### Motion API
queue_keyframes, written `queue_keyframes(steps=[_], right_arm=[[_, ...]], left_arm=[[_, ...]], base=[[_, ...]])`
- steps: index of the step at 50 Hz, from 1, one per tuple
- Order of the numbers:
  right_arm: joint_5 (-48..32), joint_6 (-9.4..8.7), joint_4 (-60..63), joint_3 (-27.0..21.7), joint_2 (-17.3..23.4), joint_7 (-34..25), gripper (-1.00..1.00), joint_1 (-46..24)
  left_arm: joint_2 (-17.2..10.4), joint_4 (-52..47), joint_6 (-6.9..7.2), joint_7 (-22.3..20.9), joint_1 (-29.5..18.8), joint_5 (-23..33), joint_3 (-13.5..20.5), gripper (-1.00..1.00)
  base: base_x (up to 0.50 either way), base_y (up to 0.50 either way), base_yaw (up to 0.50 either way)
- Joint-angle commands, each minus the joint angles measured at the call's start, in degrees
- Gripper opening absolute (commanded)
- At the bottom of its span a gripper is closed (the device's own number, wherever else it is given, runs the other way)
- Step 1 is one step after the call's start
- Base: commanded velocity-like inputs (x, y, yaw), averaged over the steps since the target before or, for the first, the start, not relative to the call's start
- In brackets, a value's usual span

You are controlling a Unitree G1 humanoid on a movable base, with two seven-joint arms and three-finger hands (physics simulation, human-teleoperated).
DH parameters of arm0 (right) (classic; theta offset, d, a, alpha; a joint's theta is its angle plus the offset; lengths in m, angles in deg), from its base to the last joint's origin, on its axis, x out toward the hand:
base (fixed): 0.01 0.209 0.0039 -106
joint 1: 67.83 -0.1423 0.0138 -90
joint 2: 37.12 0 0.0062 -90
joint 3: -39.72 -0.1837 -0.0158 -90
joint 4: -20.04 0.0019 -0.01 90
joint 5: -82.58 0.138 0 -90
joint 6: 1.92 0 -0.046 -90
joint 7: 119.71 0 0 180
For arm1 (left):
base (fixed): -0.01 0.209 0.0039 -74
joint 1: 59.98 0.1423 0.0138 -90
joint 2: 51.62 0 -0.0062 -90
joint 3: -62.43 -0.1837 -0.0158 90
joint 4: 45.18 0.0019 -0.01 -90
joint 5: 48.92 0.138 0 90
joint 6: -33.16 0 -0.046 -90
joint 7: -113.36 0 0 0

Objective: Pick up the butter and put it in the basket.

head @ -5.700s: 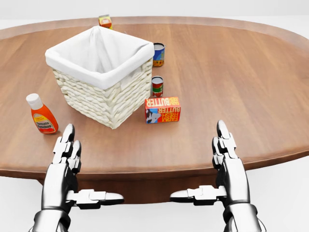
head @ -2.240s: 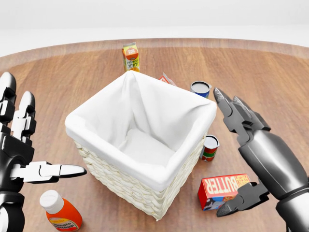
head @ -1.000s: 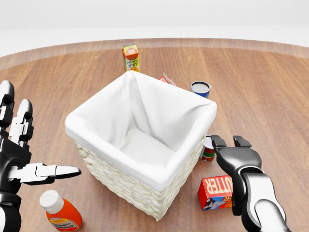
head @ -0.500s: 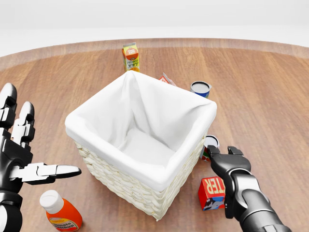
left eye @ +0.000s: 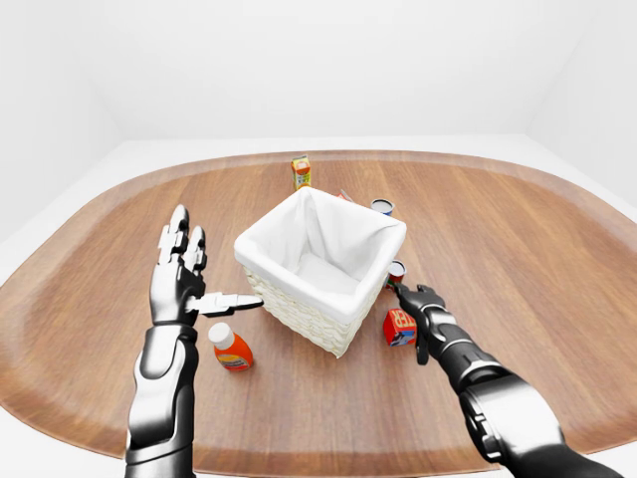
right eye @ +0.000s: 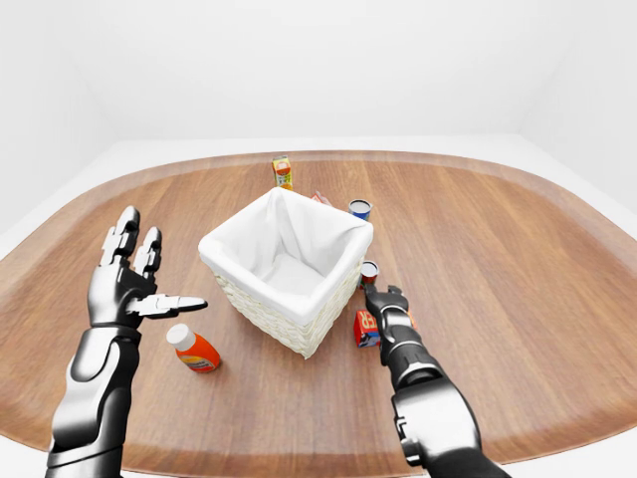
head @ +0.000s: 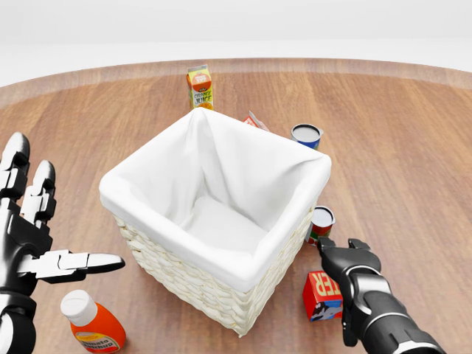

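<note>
The butter (head: 321,293) is a red box lying on the wooden table (head: 413,147), just right of the basket's near corner. My right hand (head: 346,274) lies over its right part, with fingers reaching past the far edge and the thumb down the near side, so only the box's left end shows. The wicker basket (head: 184,284) with a white liner stands in the middle of the head view, and nothing shows inside it. My left hand (head: 66,214) is held up at the left of the basket, open, with the thumb pointing at it.
A ketchup bottle (head: 92,324) lies below my left hand. A small red can (head: 321,223) stands just above the butter, against the basket. A blue can (head: 305,135), a small carton (head: 256,120) and an orange juice carton (head: 199,87) stand beyond the basket.
The camera came closer to the basket early on. In the last second my right hand came down over the butter and its fingers stayed open. The left hand hardly moved.
</note>
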Motion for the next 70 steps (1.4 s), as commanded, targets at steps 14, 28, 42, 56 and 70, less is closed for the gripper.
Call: queue_keyframes(steps=[14,28,42,56,70], right_arm=[[-1.01,0.00,-4.74,-0.87,-1.10,-1.68,1.00,-2.05],[-1.00,0.00,-4.73,-1.35,-1.22,-0.75,-1.00,-2.15],[0.82,0.00,-4.22,-1.78,-0.69,0.07,-1.00,-2.74],[3.74,0.00,-3.58,-2.02,-0.10,1.84,-1.00,-3.23],[5.12,0.00,2.50,-1.19,2.63,0.19,-1.00,-1.69]], left_arm=[[-0.22,2.61,0.00,0.04,-0.33,-0.20,0.01,1.00],[-0.17,2.73,0.00,0.13,-0.22,-0.15,-0.09,1.00],[0.07,2.66,0.00,0.24,-0.03,0.16,-0.47,1.00],[0.14,2.49,0.00,0.32,0.11,0.19,-0.46,1.00],[0.12,1.46,0.00,0.10,0.71,-0.13,0.02,1.00]], base=[[0.00,0.00,0.00],[0.00,0.00,0.00],[0.00,0.00,0.00],[0.00,0.00,0.00],[0.00,0.00,0.00]])
